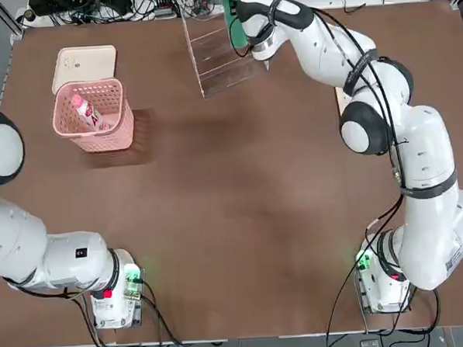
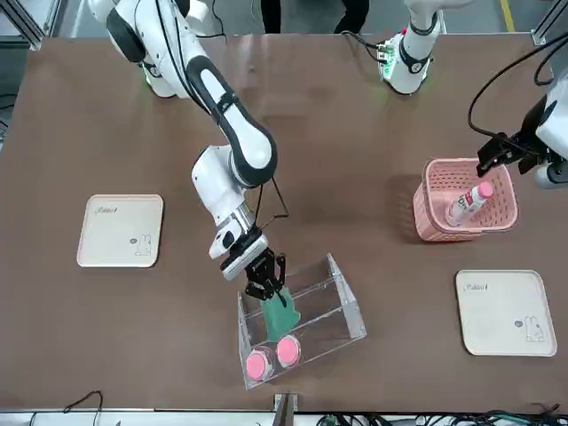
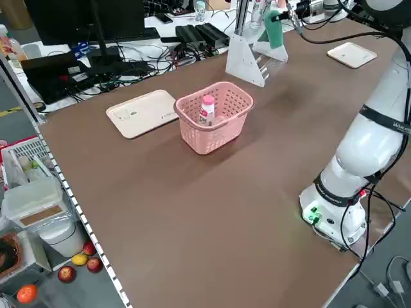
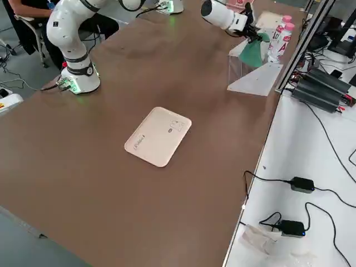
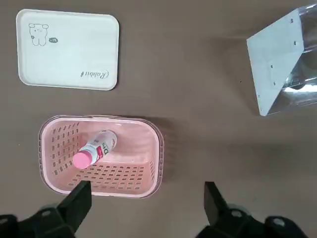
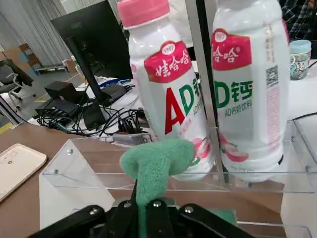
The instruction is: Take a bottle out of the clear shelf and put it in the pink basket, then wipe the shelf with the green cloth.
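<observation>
The bottle [image 1: 84, 111] lies tilted inside the pink basket [image 1: 114, 134], also seen as the bottle [image 5: 94, 149] in the basket [image 5: 153, 163] from the left wrist. My left gripper [image 2: 506, 156] hovers above the basket, open and holding nothing. At the table's far edge my right gripper [image 2: 264, 282] is shut on the green cloth [image 2: 280, 312], which hangs down into the clear shelf [image 2: 342, 297]. Two more pink-capped bottles [image 6: 168, 89] stand in the shelf just behind the cloth [image 6: 153, 161].
One cream tray [image 1: 86, 64] lies just beyond the basket. A second cream tray [image 2: 121, 231] lies on the robot's right side of the table. Cables and equipment line the far edge behind the shelf. A wide stretch of brown table [image 1: 242, 219] lies between the arm bases.
</observation>
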Motion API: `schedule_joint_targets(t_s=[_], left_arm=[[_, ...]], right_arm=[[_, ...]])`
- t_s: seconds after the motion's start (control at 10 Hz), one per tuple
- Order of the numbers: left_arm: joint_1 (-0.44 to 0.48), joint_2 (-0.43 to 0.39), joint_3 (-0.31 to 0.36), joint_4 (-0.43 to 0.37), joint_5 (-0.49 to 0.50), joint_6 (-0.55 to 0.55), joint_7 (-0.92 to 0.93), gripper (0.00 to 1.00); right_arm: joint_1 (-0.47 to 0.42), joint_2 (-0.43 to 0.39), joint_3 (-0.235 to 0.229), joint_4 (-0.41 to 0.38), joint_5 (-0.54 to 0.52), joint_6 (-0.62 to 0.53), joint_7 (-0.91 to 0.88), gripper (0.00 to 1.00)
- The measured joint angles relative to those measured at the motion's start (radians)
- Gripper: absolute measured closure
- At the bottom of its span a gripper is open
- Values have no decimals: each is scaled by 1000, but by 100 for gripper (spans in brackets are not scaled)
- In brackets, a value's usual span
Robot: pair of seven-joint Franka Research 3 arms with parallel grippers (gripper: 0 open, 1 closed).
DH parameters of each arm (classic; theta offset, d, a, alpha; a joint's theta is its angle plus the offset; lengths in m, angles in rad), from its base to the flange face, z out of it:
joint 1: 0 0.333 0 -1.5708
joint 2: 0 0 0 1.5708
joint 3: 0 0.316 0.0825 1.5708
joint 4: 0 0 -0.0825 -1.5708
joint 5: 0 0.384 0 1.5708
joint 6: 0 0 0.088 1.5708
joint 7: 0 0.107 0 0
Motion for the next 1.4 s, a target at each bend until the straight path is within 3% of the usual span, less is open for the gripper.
schedule_joint_targets(t_s=[0.5,1.4], left_arm=[[13,0,12,1,1,0,0,0],[18,0,23,7,1,15,0,0]], right_arm=[[-7,0,-69,4,-24,-5,-2,95],[29,29,-74,21,-43,-29,55,95]])
